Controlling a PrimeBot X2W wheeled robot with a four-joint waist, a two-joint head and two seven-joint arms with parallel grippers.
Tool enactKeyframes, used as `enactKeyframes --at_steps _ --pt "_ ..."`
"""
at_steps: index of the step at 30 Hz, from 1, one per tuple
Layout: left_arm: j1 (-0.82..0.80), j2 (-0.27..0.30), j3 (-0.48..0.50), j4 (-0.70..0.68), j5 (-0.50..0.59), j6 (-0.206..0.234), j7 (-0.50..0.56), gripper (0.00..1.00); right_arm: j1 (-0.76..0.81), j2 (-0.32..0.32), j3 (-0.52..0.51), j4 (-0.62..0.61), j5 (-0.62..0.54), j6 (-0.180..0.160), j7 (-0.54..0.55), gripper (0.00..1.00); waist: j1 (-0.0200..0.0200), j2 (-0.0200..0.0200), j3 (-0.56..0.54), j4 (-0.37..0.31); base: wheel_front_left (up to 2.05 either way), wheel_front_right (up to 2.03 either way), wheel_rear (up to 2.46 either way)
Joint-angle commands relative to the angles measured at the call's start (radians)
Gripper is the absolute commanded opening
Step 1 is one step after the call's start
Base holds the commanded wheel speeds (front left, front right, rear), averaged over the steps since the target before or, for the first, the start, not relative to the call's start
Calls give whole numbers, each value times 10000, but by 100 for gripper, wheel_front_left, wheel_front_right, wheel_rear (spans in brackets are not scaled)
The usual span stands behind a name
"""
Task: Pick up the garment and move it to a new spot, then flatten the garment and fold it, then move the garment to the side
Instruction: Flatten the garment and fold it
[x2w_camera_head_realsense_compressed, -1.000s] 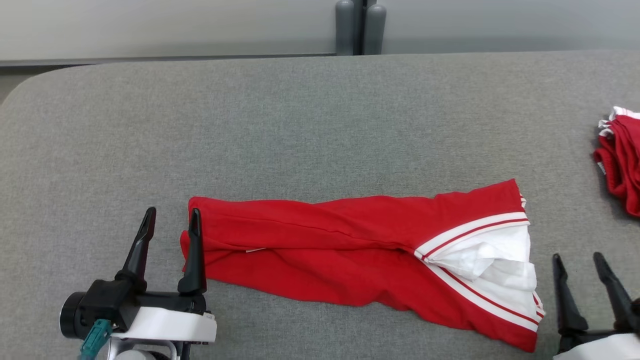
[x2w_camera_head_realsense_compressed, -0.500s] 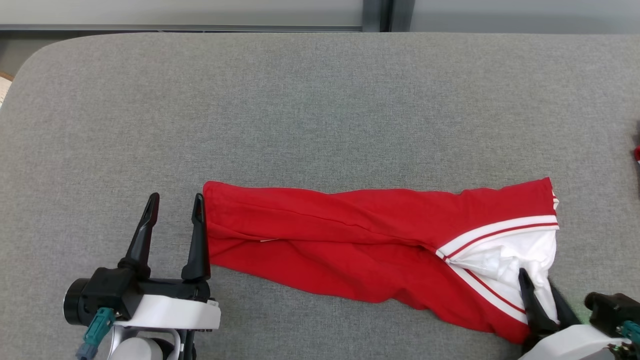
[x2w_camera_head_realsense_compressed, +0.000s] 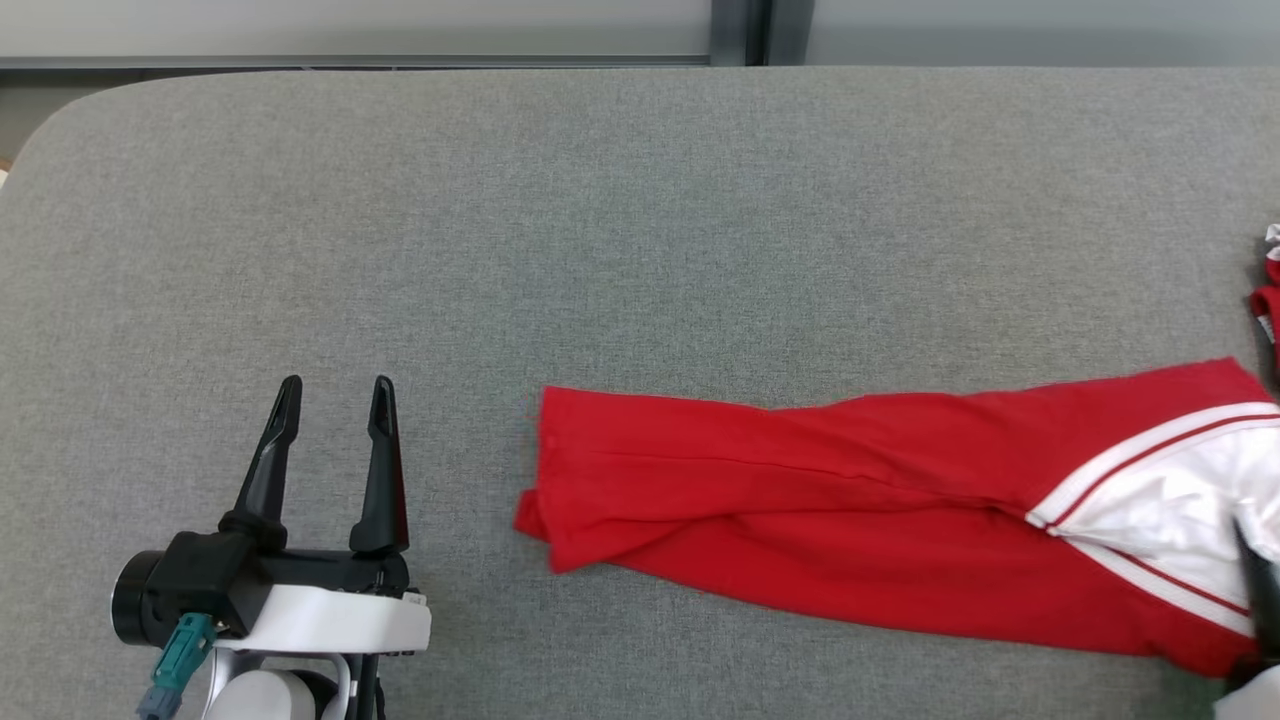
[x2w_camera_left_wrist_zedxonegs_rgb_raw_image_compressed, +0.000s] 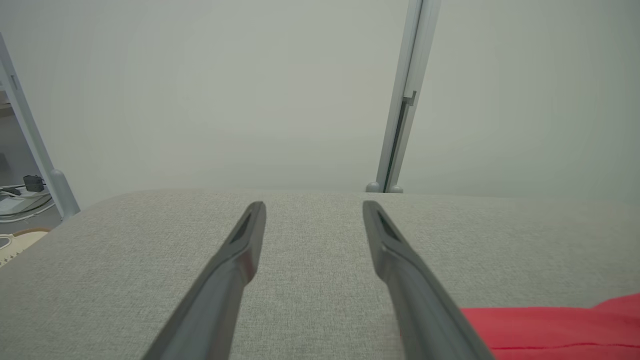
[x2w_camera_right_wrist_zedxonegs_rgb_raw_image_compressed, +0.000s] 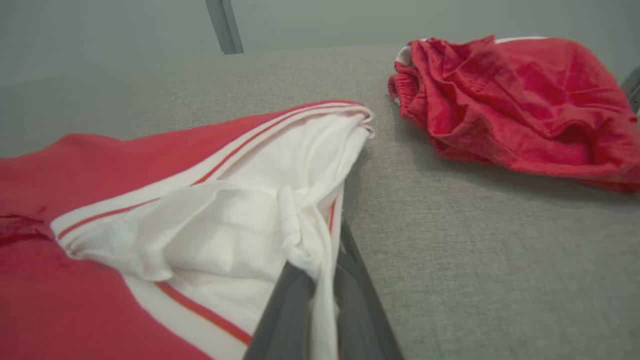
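Okay, right gripper (x2w_camera_right_wrist_zedxonegs_rgb_raw_image_compressed: 320, 270) has just clamped down on the white end (x2w_camera_right_wrist_zedxonegs_rgb_raw_image_compressed: 235, 215) of the garment (x2w_camera_head_realsense_compressed: 800, 500). A second ago its fingers stood apart just off that end. In the right wrist view you can see white cloth pinched between the two fingers, bunched at the tips.

Change that matters: the garment has slid away from the left gripper (x2w_camera_head_realsense_compressed: 336, 388). A second ago its red end lay under that gripper's inner finger. Now there's bare bench (x2w_camera_head_realsense_compressed: 600, 250) between them, and the red end sits off to that gripper's right, well apart. The bench outline barely shifted in the head view over the last half second, so that's real drag, not only camera motion.

Left gripper: fingers spread wide, nothing between them, bare bench under them.

My read is that you're in the pick-and-move step, towing one-handed by the white end. Most of the garment lies on the bench as a long band with a twist mid-length, so flatten and fold aren't done yet.

Watch two things:
- The second red garment (x2w_camera_right_wrist_zedxonegs_rgb_raw_image_compressed: 515, 100) lies ahead and to the right of the right gripper, near the white end but not touching. Drag further that way and you'll likely run into it.
- The grip looks like a thin bunch of white cloth only, so it could slip under load.
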Motion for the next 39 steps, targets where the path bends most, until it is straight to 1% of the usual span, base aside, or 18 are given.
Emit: enactKeyframes --at_steps 1,7,11,13,15,18,19,22,26,31,37,39 --pt "-35 12 23 -16 52 -36 -38 100 97 -119 -118 12 94 -25 -29 0 0 0 -39 -14 0 0 0" --pt "116 -37 -48 5 68 -18 -38 100 159 -533 -143 -247 148 -25 -69 0 0 0 -261 -48 0 0 0" --pt "184 -56 -98 -22 98 -23 -40 100 -105 -770 142 -1133 -312 -24 42 0 0 0 -452 -65 0 0 0" --pt "227 -63 -118 -1 109 -22 -38 100 -252 -849 484 -1896 -705 -22 256 0 0 0 -563 -64 0 0 0" --pt "240 -70 -113 -9 104 -18 -38 100 -462 -783 957 -2772 -988 -22 667 0 0 0 -680 -55 0 0 0" --pt "234 -81 -150 -6 104 -26 -38 100 -875 -663 1983 -3861 -1355 -24 1312 0 0 0 -819 -10 0 0 0" --pt "234 -81 -150 -6 104 -26 -38 100 -875 -663 1983 -3861 -1355 -24 1312 0 0 0 -819 -10 0 0 0" --pt "179 -89 -219 -10 58 -35 -38 100 -1386 -444 3244 -4340 -1384 -24 1768 0 0 0 -887 96 0 0 0" --pt "43 -102 -384 14 -44 -25 -28 100 -2087 34 4800 -3880 -1061 -22 1996 0 0 0 -883 332 0 0 0" --pt "-151 -108 -577 24 -160 1 -28 100 -2877 798 6152 -2632 -543 -16 1868 0 0 0 -684 679 0 0 0" --pt "-383 -112 -799 71 -467 148 -28 100 -3517 1574 7205 -899 76 -15 1502 0 0 0 -385 998 0 0 0" --pt "-465 -116 -854 97 -529 175 -28 100 -3701 1708 7416 -367 212 -15 1413 0 0 0 -286 1046 0 0 0"
